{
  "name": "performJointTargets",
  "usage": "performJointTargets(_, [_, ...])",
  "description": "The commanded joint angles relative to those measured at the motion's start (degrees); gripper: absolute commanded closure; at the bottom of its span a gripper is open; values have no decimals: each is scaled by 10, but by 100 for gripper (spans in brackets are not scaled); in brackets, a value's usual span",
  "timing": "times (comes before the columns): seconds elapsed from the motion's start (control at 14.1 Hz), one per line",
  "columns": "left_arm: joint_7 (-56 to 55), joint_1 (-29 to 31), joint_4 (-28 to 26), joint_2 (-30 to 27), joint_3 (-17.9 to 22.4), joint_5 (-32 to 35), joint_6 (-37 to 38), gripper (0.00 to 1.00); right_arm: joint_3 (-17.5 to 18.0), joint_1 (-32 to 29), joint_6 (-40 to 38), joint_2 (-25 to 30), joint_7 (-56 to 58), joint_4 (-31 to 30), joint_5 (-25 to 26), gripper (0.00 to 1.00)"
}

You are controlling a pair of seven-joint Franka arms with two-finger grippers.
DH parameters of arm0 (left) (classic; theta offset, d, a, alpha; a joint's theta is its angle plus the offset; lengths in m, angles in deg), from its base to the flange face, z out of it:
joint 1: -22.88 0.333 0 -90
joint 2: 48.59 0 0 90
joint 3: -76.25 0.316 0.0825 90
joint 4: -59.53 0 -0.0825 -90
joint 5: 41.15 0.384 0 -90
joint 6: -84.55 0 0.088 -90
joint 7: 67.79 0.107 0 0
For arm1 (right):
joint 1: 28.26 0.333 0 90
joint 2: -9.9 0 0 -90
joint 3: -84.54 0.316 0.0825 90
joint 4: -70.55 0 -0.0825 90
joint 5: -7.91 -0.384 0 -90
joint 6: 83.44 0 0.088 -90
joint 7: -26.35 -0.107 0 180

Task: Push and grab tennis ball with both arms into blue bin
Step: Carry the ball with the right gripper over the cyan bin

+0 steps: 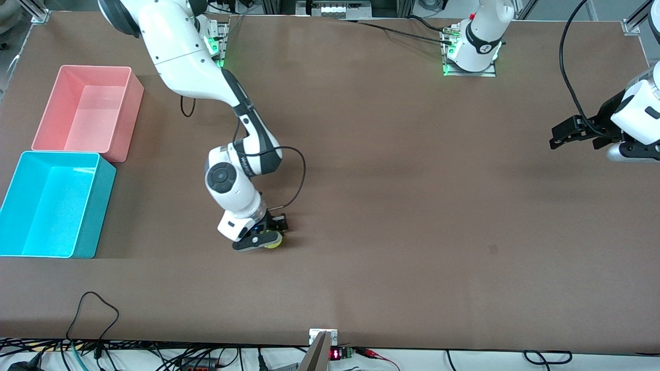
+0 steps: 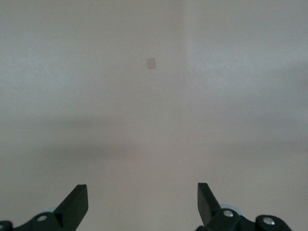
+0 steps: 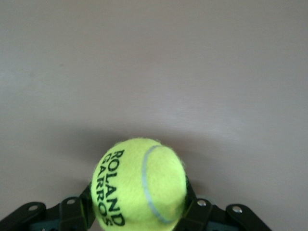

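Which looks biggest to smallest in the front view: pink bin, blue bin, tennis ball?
1. Blue bin and pink bin: alike; blue sits nearer the camera, so unranked.
2. Tennis ball, smallest, between the right gripper's fingers.

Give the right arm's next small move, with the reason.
Probably lift: the right gripper is low at the brown table, fingers closed on the fuzzy yellow-green tennis ball. The cyan plastic bin sits apart. The left gripper waits open.

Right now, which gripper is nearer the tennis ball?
Right. The right gripper is shut on the tennis ball down at the table. The left gripper waits open in the air over the left arm's end of the table, well away from it.
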Motion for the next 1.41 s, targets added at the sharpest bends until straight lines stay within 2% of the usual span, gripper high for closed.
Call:
performJointTargets(0.0, [0,1,13,-1,-2,7,15,0,5,-32,-94,58,8,-2,0,85])
performJointTargets(0.14, [-4,1,13,-1,-2,7,15,0,5,-60,-169,107,24,-9,16,85])
performJointTargets(0.42, [-4,1,14,-1,-2,7,15,0,4,-154,-329,223,106,-72,72,85])
performJointTargets(0.64, [-4,1,14,-2,-2,7,15,0,2,-242,-362,278,137,-141,169,85])
performJointTargets(0.92, [-7,1,14,-2,-2,6,16,0,-15,-365,-354,276,261,-159,178,85])
performJointTargets(0.99, [-6,1,14,-2,-2,6,16,0,-21,-378,-352,266,276,-157,181,85])
performJointTargets(1.06, [-6,1,14,-1,-2,6,16,0,-44,-379,-331,255,279,-157,200,85])
performJointTargets(1.34, [-7,2,14,-1,-2,6,17,0,-83,-385,-250,196,289,-166,200,85])
